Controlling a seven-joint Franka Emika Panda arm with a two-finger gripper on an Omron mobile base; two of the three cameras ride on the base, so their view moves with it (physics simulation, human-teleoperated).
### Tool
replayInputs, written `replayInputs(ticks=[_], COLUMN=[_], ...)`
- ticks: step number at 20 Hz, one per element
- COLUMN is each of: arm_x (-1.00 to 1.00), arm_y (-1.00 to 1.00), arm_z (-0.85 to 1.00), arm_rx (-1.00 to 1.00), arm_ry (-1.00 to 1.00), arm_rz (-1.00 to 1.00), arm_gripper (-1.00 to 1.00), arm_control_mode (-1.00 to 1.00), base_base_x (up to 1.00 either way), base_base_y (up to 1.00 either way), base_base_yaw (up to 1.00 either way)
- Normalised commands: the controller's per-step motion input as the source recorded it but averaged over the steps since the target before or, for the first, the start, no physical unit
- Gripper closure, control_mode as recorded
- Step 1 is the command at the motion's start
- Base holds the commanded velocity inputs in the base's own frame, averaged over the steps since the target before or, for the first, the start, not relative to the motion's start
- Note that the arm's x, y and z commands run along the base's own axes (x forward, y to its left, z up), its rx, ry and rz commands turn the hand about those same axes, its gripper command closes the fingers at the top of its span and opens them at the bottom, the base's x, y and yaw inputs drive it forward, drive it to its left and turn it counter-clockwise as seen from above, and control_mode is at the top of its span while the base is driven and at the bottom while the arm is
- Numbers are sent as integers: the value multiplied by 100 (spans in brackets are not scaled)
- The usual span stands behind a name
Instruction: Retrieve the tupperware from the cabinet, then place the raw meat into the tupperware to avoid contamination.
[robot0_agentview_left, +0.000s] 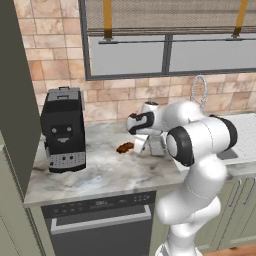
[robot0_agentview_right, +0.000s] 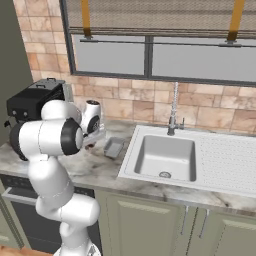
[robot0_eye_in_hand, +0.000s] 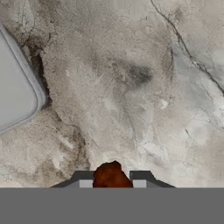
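The raw meat sits pinched between the gripper's nearly closed fingers above the marble counter, the tupperware lying just beside it.

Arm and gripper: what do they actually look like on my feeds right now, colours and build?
The arm is a chain of glossy white rounded segments with dark, almost black rings at the joints, rising from a white base. The hand is a white block with a dark band. The gripper ends in two small dark grey fingers with pale pads on their inner faces. No cables or markings are visible.
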Motion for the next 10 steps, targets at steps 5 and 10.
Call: replayInputs(ticks=[5,10], arm_x=[0,1], arm_y=[-6,-31], arm_z=[80,49], arm_rx=[-5,-8], arm_ry=[13,16], arm_rz=[0,4], arm_gripper=[100,100], arm_control_mode=[-100,-100], base_base_x=[0,0], base_base_y=[0,0], base_base_yaw=[0,0])
